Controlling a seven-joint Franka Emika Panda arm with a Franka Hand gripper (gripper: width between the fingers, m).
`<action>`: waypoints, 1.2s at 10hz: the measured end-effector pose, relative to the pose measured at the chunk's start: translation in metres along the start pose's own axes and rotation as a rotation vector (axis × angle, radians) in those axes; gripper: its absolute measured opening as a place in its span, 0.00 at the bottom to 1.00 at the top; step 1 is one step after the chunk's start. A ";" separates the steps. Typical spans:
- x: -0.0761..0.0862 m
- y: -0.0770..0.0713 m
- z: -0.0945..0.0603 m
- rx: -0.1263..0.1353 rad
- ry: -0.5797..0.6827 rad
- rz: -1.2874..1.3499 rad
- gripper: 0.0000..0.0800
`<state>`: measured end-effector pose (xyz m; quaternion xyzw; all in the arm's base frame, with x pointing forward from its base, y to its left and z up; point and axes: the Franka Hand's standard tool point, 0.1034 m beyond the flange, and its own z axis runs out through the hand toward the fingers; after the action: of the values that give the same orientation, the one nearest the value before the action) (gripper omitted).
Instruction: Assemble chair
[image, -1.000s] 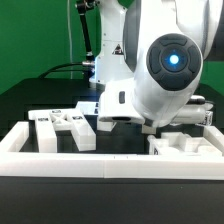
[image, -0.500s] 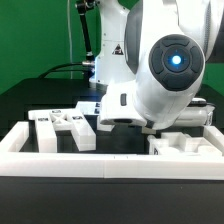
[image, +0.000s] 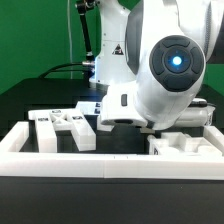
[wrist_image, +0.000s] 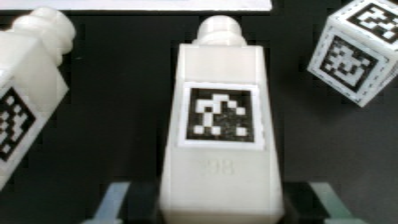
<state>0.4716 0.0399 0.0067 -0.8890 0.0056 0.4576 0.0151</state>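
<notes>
In the wrist view a white chair leg with a square tag on its face and a round peg at its far end lies on the black table. My gripper is shut on its near end, one finger on each side. Another tagged chair part lies on one side of it and a tagged block on the other. In the exterior view the arm's big white body hides the gripper and the held leg.
White border rails frame the work area. Loose white chair parts lie at the exterior view's left and right. A green wall stands behind the black table.
The arm has hardly moved in the exterior view. The jaws have come together on the chair leg during the last second.
</notes>
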 end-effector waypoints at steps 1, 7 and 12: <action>0.000 0.000 0.000 0.000 0.001 0.000 0.36; -0.025 -0.011 -0.054 0.001 0.059 -0.022 0.36; -0.011 -0.013 -0.069 0.006 0.282 -0.020 0.36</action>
<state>0.5214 0.0504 0.0556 -0.9444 0.0001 0.3280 0.0213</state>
